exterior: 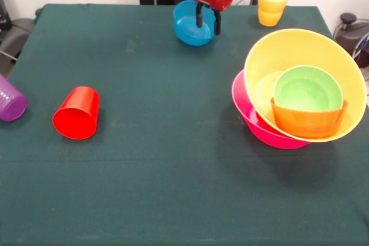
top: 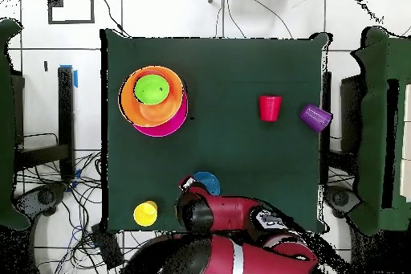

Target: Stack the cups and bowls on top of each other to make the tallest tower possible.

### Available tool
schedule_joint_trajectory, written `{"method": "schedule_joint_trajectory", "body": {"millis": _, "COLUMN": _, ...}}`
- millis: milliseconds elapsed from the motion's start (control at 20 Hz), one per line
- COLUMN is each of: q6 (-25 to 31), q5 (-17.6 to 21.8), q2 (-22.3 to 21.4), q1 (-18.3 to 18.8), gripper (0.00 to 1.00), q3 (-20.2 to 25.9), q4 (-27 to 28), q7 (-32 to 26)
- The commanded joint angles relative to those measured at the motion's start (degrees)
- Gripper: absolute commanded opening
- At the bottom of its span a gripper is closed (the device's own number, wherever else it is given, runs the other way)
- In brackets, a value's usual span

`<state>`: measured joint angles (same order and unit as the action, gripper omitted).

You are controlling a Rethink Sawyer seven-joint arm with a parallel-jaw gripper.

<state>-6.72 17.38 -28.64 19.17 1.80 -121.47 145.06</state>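
Partly done, judging by the pile. Already nested at one side of the desk (exterior: 173, 200): pink bowl (exterior: 253, 122) at the bottom, big yellow bowl (exterior: 305, 56) tilted in it, small orange bowl (exterior: 308, 122) inside that, green bowl (exterior: 305, 89) on top. Leaning rather than level, so possibly shaky for anything added. Still loose: blue bowl (exterior: 189, 22) at the far edge near the robot, yellow cup (exterior: 272, 5) upright in the far corner, red cup (exterior: 76, 113) on its side, purple cup (exterior: 11, 101) on its side at the desk's edge. Only four bowls countable in the pile from here; any others hidden or not to be told. Hand (exterior: 208, 21) down at the blue bowl, fingers (exterior: 199, 15) wide apart astride its rim, one inside, one outside; not clamped yet. Likely next: carrying the blue bowl over to the pile, then the cups.
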Motion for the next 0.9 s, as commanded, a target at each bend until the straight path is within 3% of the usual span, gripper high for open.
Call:
{"method": "schedule_joint_trajectory", "body": {"millis": 50, "q6": -3.58, "q5": 3.24, "q2": 7.10, "q1": -0.71, "gripper": 1.00, "q3": -0.17, "q4": 7.91, "q7": 0.47}}
{"method": "schedule_joint_trajectory", "body": {"millis": 550, "q6": -5.34, "q5": 2.82, "q2": 8.89, "q1": -1.57, "gripper": 1.00, "q3": -0.58, "q4": 8.67, "q7": 1.18}}
{"method": "schedule_joint_trajectory", "body": {"millis": 900, "q6": -1.92, "q5": 2.65, "q2": 3.70, "q1": -0.73, "gripper": 1.00, "q3": 0.86, "q4": 5.01, "q7": 1.30}}
